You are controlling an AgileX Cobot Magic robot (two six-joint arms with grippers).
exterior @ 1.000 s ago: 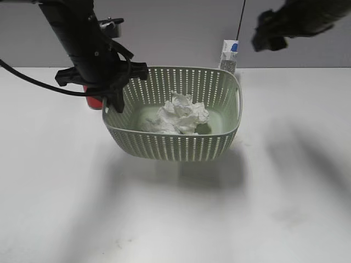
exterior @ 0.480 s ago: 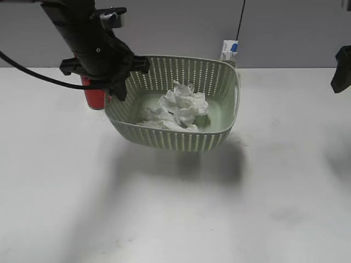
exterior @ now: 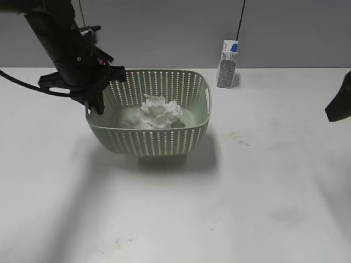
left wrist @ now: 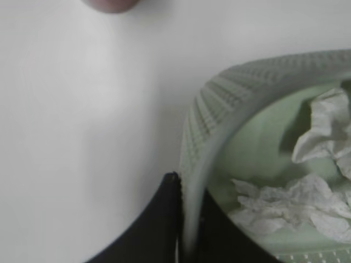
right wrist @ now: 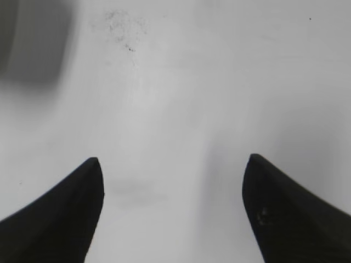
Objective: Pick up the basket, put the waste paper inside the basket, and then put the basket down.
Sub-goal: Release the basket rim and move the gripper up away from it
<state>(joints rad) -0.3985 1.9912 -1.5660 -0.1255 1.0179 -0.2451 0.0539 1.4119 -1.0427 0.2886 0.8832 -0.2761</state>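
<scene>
The pale sage-green basket [exterior: 159,139] with slotted sides is at the table's middle left, low over or on the white surface; I cannot tell if it touches. Crumpled white waste paper [exterior: 157,112] lies inside it, also seen in the left wrist view [left wrist: 307,208]. My left gripper [exterior: 94,101] is shut on the basket's left rim; the left wrist view shows the rim [left wrist: 200,159] pinched between my two fingers [left wrist: 189,219]. My right gripper [right wrist: 173,189] is open and empty over bare table; in the exterior view it shows only at the right edge [exterior: 339,101].
A small white-grey carton with a blue cap [exterior: 227,63] stands at the back, right of the basket. A reddish round object [left wrist: 112,4] shows at the top edge of the left wrist view. A black cable hangs at the back wall.
My left gripper has carried the basket leftward and downward, and it now hangs level. My right arm has drawn away to the right edge and lower.
</scene>
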